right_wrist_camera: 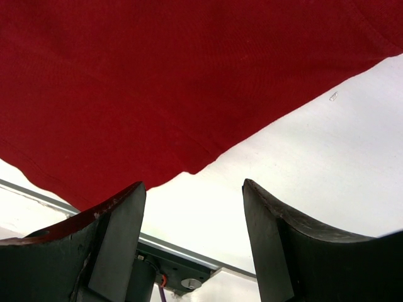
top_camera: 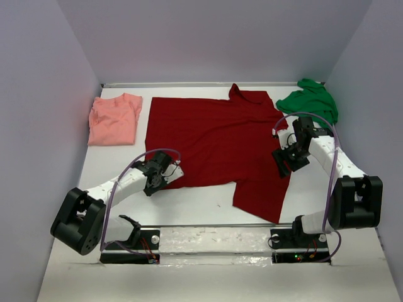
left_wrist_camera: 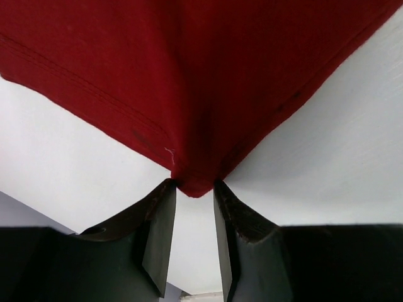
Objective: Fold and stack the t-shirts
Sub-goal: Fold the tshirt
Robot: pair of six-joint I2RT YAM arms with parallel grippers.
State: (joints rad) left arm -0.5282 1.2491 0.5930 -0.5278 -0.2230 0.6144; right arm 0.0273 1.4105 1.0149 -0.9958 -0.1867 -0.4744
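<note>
Top external shows the bench (top_camera: 201,204) with a red shirt (top_camera: 214,141) spread flat at its middle, a pink shirt (top_camera: 113,119) folded far left and a green shirt (top_camera: 312,100) bunched far right. The right end effector (right_wrist_camera: 194,185) gapes wide at the red shirt's edge. The left end effector (left_wrist_camera: 194,192), narrowly parted, brackets its near corner.
</note>
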